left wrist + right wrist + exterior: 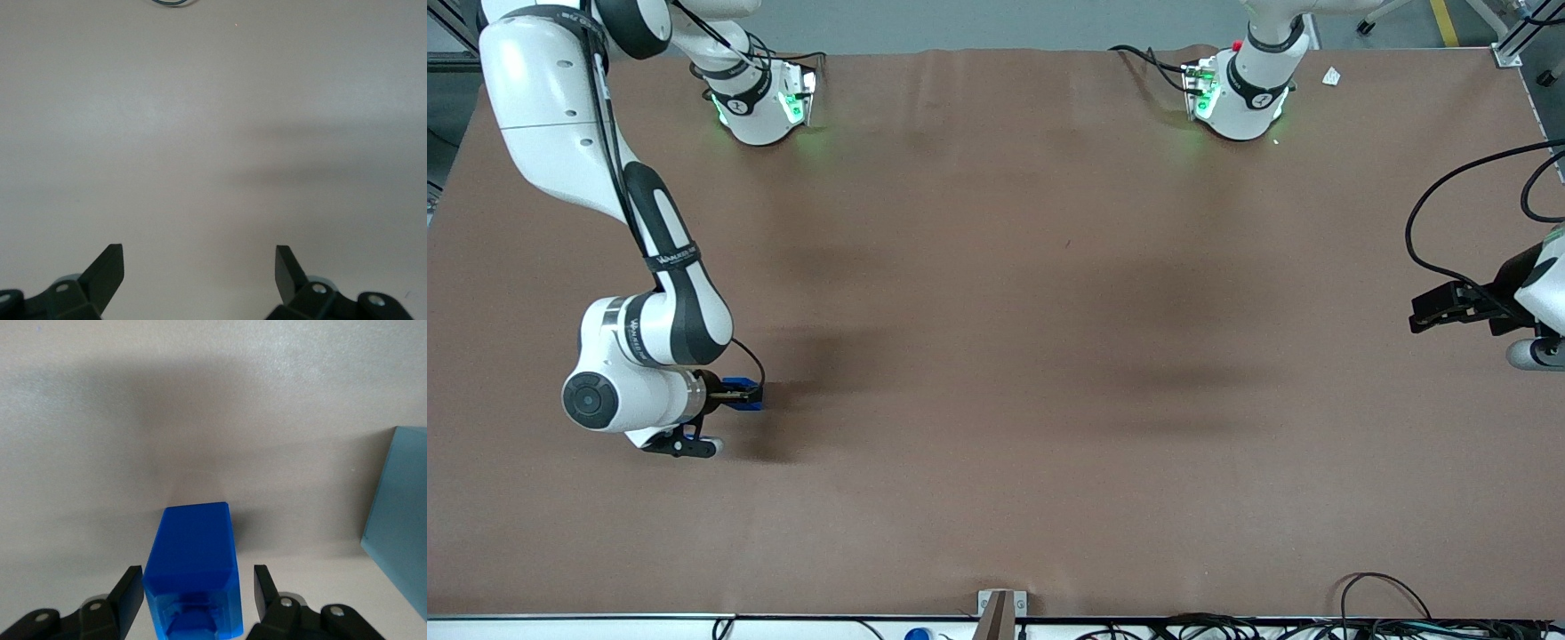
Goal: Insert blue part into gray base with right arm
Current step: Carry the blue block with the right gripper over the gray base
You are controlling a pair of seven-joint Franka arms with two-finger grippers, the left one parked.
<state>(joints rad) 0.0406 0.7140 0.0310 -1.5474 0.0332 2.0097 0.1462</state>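
Near the working arm's edge of the brown surface (996, 356), the right arm's black gripper (199, 587) straddles the small bright-blue plastic block (193, 560), fingers (130, 590) released. The pickup is under way; next, clench and lift. A blue-gray slab (400, 513) lies beside the block, perhaps the gray base.

Blue part (193, 570) between apparently parted claw (198, 592) fingers

The right arm (605, 187) bends low over the table, its gripper (198, 590) spread wide, fingers (131, 590) apart.
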